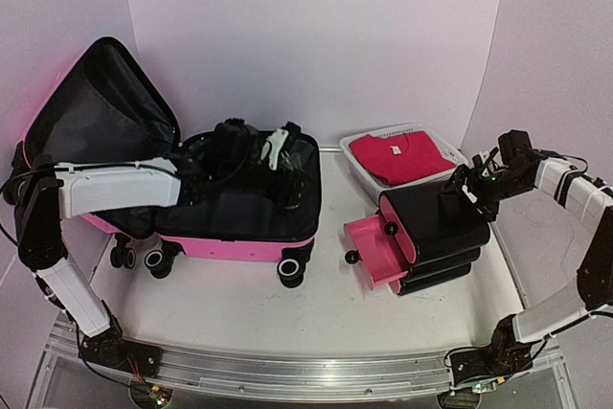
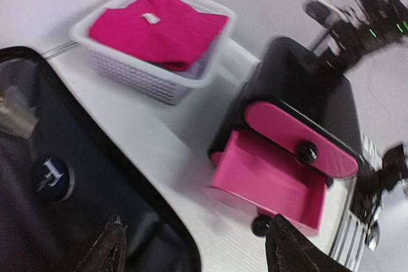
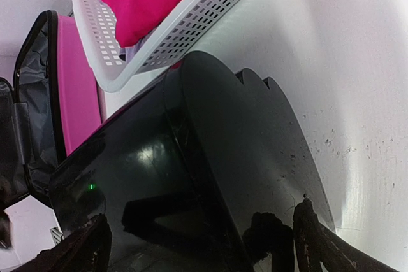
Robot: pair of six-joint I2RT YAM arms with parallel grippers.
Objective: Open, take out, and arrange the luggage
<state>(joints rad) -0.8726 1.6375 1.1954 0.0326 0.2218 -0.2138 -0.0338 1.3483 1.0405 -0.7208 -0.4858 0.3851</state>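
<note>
Top external: the left claw [image 1: 277,152] hangs over the open luggage [image 1: 235,241]. The luggage lies flat on its pink shell directly beneath the claw, lid propped up behind it and off to one side. Here the claw's tips merge with the black lining and straps and are hard to pick apart.

Left wrist view, smeared: both fingers [image 2: 109,246] are cut off by the bottom edge. They are spread wide, with nothing between them. The lining sits under one finger and bears a round badge [image 2: 52,179] whose mark is unreadable. Ahead of the claw is a white mesh basket [image 2: 137,74] with a folded pink cloth [image 2: 159,27] in it. Further round is a stack of black cases [image 2: 306,87] with one pink drawer [image 2: 268,183] pulled out.

Right wrist view: the right claw [image 3: 201,244] is spread wide just over the stack's glossy top. Its tips are cropped, so I cannot tell whether they touch it.
</note>
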